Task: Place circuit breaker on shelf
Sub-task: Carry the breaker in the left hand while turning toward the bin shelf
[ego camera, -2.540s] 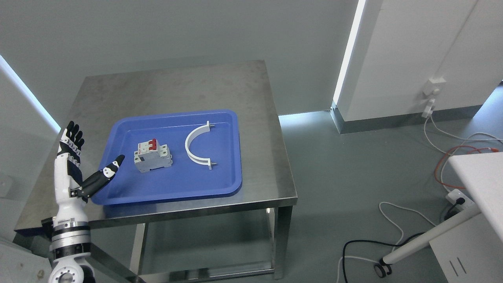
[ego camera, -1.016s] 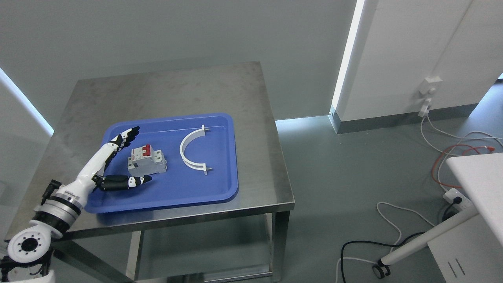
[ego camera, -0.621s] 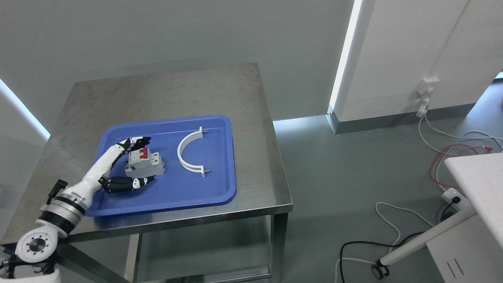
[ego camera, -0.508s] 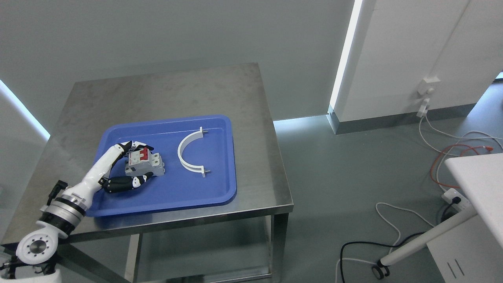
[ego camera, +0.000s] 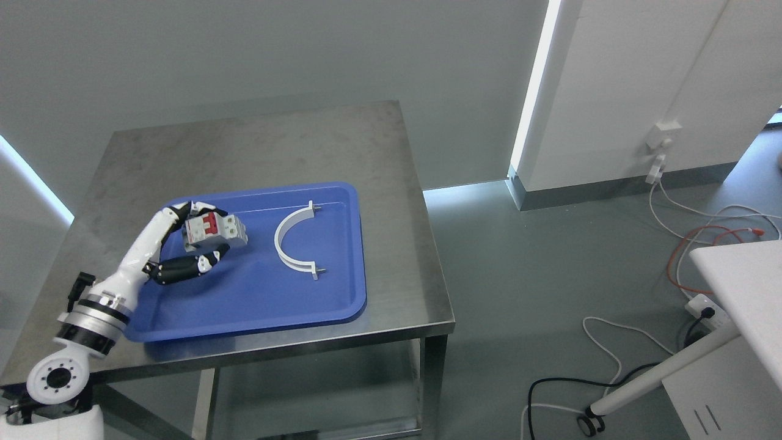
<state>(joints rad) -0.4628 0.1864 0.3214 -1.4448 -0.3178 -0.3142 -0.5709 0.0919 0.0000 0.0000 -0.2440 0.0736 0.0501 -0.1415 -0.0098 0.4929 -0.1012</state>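
Observation:
The circuit breaker (ego camera: 215, 231), grey with red switches, hangs tilted a little above the blue tray (ego camera: 287, 299). My left hand (ego camera: 198, 235) is shut on it, fingers curled over its far side and the black thumb under its near side. The left arm comes up from the lower left corner. No shelf is in view. The right arm does not show.
A white curved bracket (ego camera: 291, 241) lies in the tray to the right of the breaker. The tray sits on a steel table (ego camera: 256, 140) with a lower level beneath. Cables (ego camera: 611, 360) and a white stand leg (ego camera: 666, 366) lie on the floor at right.
My left hand reached in over the tray, closed round the circuit breaker and has lifted it off the tray floor, up and slightly left. The camera has shifted a little.

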